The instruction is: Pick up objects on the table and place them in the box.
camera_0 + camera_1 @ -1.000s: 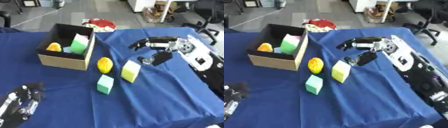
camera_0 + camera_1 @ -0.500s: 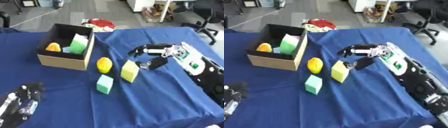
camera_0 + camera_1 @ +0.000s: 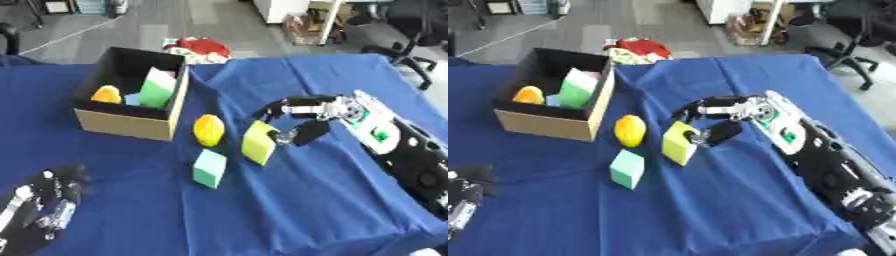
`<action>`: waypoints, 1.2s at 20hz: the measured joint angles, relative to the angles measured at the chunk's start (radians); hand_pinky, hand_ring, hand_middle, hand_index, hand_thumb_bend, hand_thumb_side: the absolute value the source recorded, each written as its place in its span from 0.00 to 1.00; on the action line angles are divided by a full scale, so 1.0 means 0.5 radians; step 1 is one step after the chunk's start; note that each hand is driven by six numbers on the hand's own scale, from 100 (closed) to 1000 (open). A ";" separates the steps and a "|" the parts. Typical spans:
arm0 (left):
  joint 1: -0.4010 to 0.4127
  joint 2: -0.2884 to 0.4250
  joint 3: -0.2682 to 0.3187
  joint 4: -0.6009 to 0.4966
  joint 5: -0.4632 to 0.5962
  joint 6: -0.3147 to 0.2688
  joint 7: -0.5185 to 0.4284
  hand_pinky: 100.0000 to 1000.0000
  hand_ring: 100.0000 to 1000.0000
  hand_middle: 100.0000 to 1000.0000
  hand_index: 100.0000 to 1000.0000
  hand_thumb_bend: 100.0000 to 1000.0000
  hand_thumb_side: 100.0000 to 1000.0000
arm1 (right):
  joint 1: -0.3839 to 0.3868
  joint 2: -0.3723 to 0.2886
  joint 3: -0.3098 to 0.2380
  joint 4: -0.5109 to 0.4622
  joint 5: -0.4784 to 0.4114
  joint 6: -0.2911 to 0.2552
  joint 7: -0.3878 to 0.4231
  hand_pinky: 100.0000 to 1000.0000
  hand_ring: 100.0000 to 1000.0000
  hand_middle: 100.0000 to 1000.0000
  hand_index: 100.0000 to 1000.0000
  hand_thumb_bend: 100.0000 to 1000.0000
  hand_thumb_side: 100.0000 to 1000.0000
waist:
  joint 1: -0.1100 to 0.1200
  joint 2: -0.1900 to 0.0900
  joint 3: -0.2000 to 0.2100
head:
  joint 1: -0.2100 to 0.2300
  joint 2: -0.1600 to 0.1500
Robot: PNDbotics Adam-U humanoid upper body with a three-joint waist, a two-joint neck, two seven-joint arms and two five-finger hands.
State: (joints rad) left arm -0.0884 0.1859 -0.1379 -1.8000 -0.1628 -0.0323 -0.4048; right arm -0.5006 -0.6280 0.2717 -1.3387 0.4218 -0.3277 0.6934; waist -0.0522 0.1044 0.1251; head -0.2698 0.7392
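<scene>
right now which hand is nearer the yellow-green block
Right. The right hand reaches around the yellow-green block from its right; the left hand rests far off at the lower left corner.

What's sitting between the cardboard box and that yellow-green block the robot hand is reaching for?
A yellow lemon-like fruit lies on the blue cloth between the box and the yellow-green block; the left eye view shows it clearly.

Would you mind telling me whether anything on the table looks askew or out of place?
Nothing looks spilled or damaged. The yellow-green block sits flat on the cloth by the right robot hand, and the green-and-white block leans in the box.
</scene>
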 measured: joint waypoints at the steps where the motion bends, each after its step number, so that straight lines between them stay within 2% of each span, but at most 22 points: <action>1: 0.000 0.000 0.000 0.000 0.000 0.000 0.000 0.71 0.59 0.62 0.79 0.00 0.43 | -0.002 0.001 0.000 0.001 0.000 0.000 0.001 0.89 0.85 0.91 0.99 0.00 0.61 | 0.000 0.000 0.000 | -0.002 0.000; 12: 0.000 0.000 0.000 0.000 0.000 0.001 -0.001 0.71 0.59 0.62 0.79 0.00 0.44 | -0.047 0.034 0.046 0.054 0.106 -0.031 0.054 0.89 0.87 0.93 1.00 0.01 0.65 | 0.000 0.000 0.009 | -0.014 0.000; 17: 0.000 0.000 0.000 0.000 0.001 0.002 -0.001 0.71 0.59 0.62 0.79 0.00 0.44 | -0.068 0.035 0.064 0.066 0.158 -0.111 0.143 0.93 0.92 0.97 1.00 0.11 0.65 | 0.000 0.000 0.009 | -0.015 0.000; 20: 0.000 0.000 0.000 0.000 0.003 0.003 -0.002 0.71 0.59 0.62 0.79 0.00 0.44 | -0.090 0.035 0.084 0.074 0.166 -0.113 0.198 0.94 0.94 0.98 1.00 0.15 0.57 | 0.000 0.000 0.010 | -0.017 0.000; 22: 0.000 0.000 0.000 0.000 0.005 0.004 -0.002 0.71 0.59 0.62 0.79 0.00 0.44 | -0.102 0.035 0.097 0.081 0.168 -0.102 0.210 0.95 0.94 0.98 1.00 0.15 0.50 | 0.000 0.000 0.011 | -0.019 0.000; 24: 0.000 0.000 0.000 0.000 0.006 0.006 -0.002 0.71 0.59 0.62 0.80 0.00 0.44 | -0.110 0.035 0.117 0.093 0.176 -0.104 0.208 0.96 0.95 0.99 1.00 0.12 0.35 | 0.000 0.000 0.012 | -0.021 0.000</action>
State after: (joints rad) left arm -0.0884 0.1859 -0.1381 -1.8000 -0.1600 -0.0292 -0.4058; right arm -0.5556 -0.6107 0.3302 -1.2920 0.5099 -0.3796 0.7974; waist -0.0522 0.1044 0.1310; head -0.2804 0.7395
